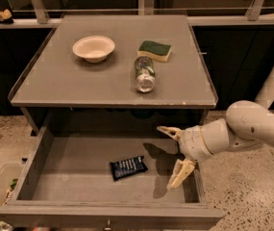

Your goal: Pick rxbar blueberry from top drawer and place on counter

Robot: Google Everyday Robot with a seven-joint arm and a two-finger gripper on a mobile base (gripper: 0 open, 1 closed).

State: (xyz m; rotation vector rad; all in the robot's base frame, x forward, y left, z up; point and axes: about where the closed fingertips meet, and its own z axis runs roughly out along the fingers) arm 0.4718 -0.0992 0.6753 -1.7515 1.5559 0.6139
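The gripper [167, 157] hangs over the open top drawer [64, 177], jaws spread wide and empty, just right of the rxbar blueberry [128, 167], seemingly ready to grasp it.

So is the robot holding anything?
No, nothing. The gripper hangs open over the top drawer; the rxbar blueberry lies on the drawer floor, apart from it.

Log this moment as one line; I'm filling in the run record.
stage: pre-grasp | gripper: open, over top drawer, right side | rxbar blueberry: flat on drawer floor, ungrasped | counter: bar not yet placed
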